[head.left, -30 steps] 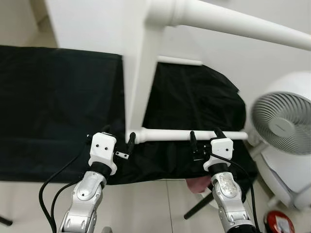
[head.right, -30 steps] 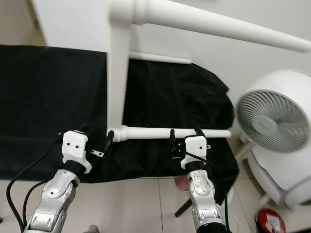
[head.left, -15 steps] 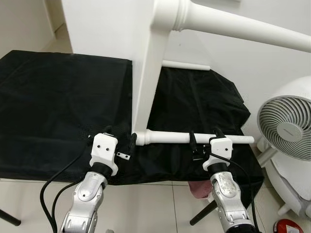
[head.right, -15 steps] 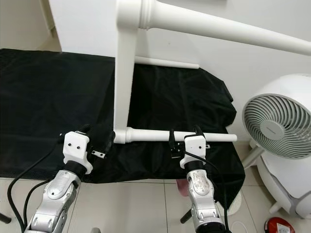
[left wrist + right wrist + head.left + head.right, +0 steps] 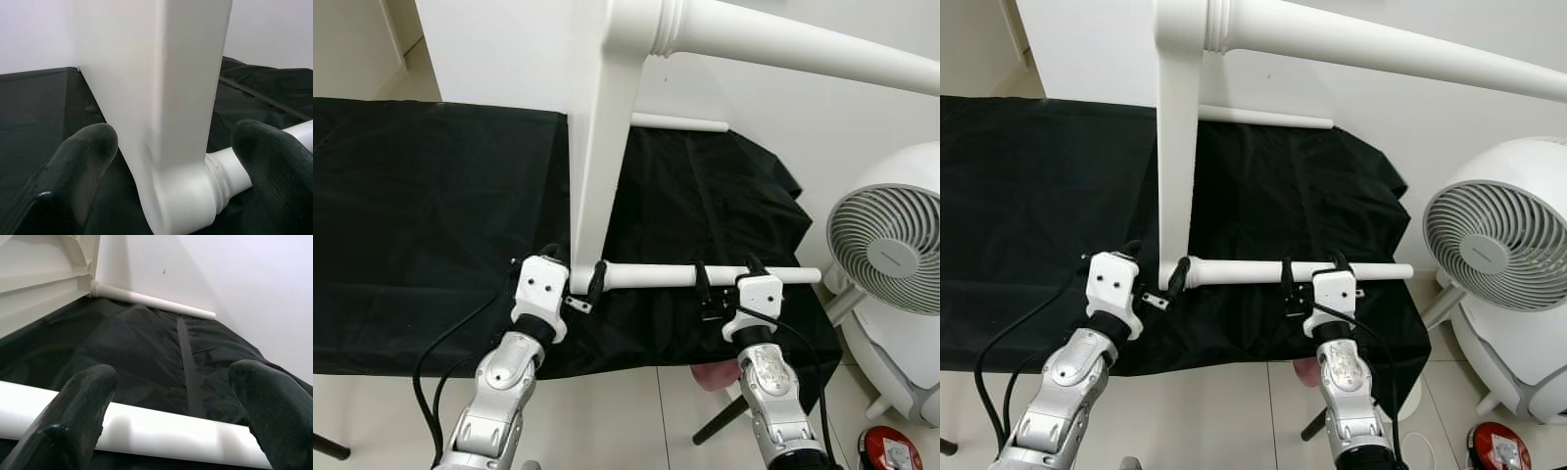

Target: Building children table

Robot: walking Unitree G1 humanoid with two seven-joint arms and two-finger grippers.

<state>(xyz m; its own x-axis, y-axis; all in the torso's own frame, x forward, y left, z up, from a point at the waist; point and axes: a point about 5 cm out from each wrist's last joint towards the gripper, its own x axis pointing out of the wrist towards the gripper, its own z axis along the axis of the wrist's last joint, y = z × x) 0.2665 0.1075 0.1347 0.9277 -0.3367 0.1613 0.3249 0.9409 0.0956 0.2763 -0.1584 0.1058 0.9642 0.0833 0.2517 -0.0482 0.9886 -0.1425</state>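
Left gripper spread wide at the corner of the white table frame, one finger either side of the corner post, nothing clamped. Just beyond its fingertips, the joint where the lower table leg screws in. Right gripper also wide open, reaching over that leg further along, fingers apart from it. Under both grippers, black cloth. Off past the right gripper, a white fan.
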